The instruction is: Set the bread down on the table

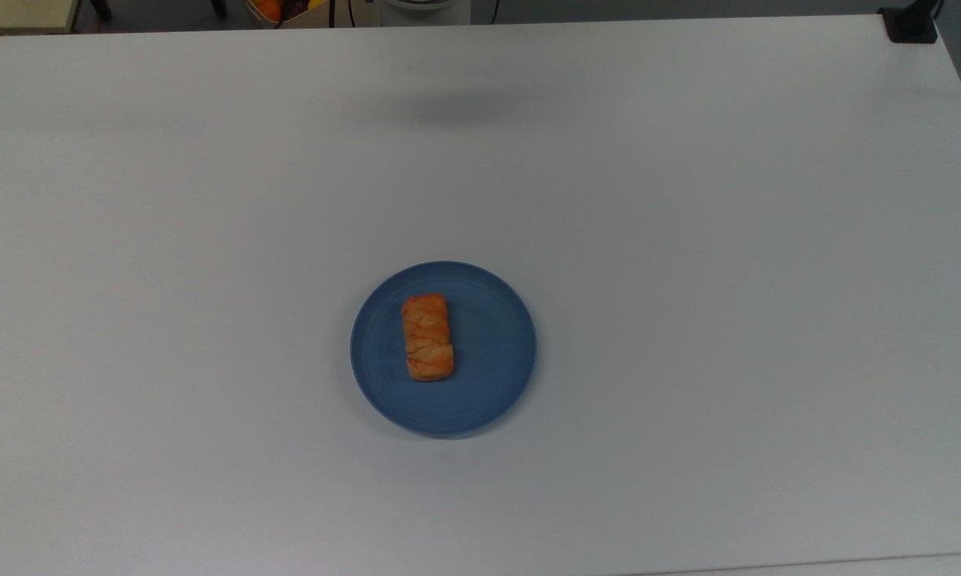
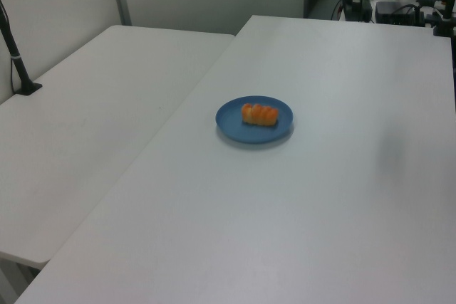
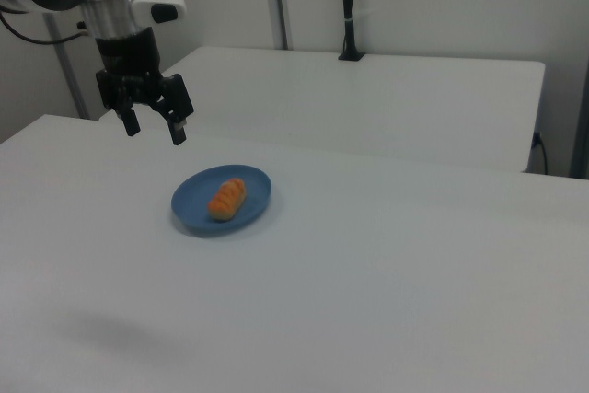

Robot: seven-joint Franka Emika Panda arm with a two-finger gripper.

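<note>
1. White and bare, the table (image 1: pixel 688 280) takes up the near ground of the top view, the left view and the right view alike.
2. Near its middle sits a round blue plate (image 1: pixel 488 376), and the bread (image 1: pixel 427 337) lies on that plate, toward the top view's left of the plate's centre, its long side running near to far.
3. From the left view the bread (image 2: pixel 259 114) lies crosswise on the plate (image 2: pixel 235 129); a second white table (image 2: pixel 92 119) butts against the left view's left edge of the first.
4. Seen in the right view, the gripper (image 3: pixel 155 129) hangs in the air above the table, up and toward the right view's left of the plate (image 3: pixel 253 192), well apart from the bread (image 3: pixel 226 199). Its two fingers are spread wide and hold nothing.
5. A dark post (image 3: pixel 347 6) stands on the far table in the right view.
</note>
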